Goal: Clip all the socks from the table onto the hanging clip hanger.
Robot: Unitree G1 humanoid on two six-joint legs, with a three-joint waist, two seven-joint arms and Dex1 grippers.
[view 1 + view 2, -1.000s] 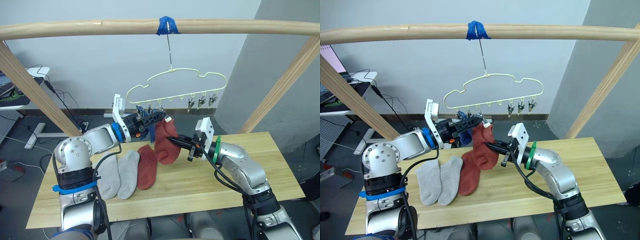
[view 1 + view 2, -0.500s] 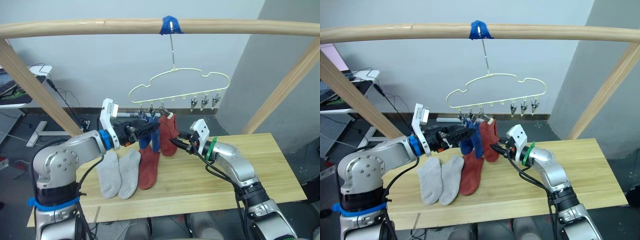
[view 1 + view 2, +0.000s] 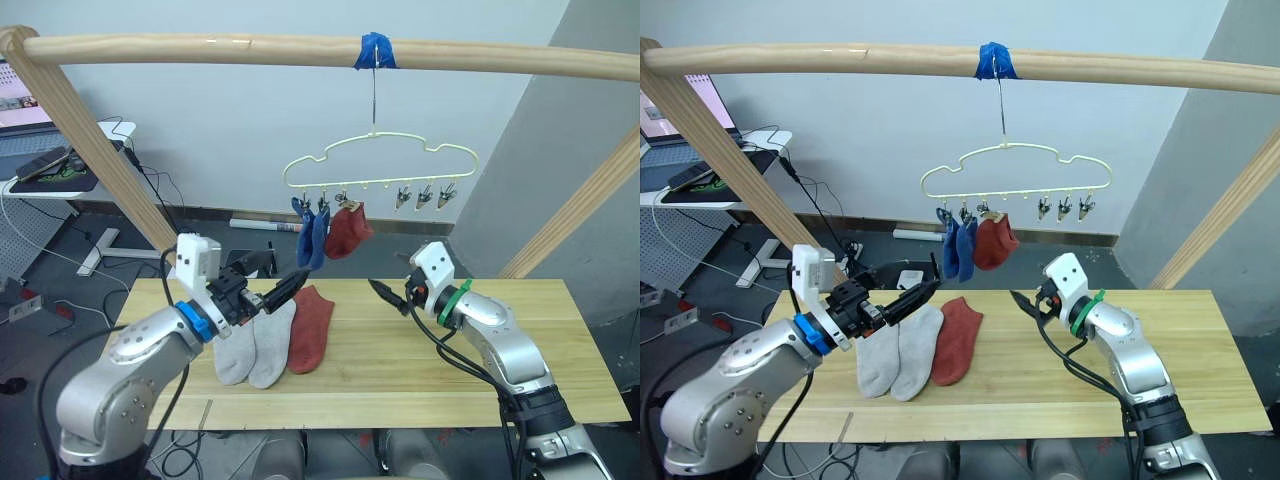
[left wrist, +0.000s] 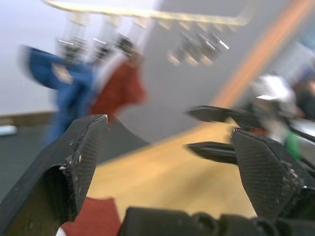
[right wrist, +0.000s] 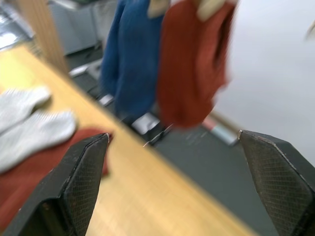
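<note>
The table (image 3: 400, 370) is the largest thing before me, pale planks; on it lie three socks side by side, two grey socks (image 3: 255, 342) touching, and the rust sock (image 3: 308, 328) just beside them; above hangs the clip hanger (image 3: 380, 172), two blue socks (image 3: 311, 232) and one red sock (image 3: 349, 230) already clipped, three clips bare. My left gripper (image 3: 285, 289) hovers over the grey pair, fingers spread wide and empty; my right gripper (image 3: 388, 296) spread wide too, empty. The knit looks light, limp, floppy; I judge the cuff edge the best hold.
</note>
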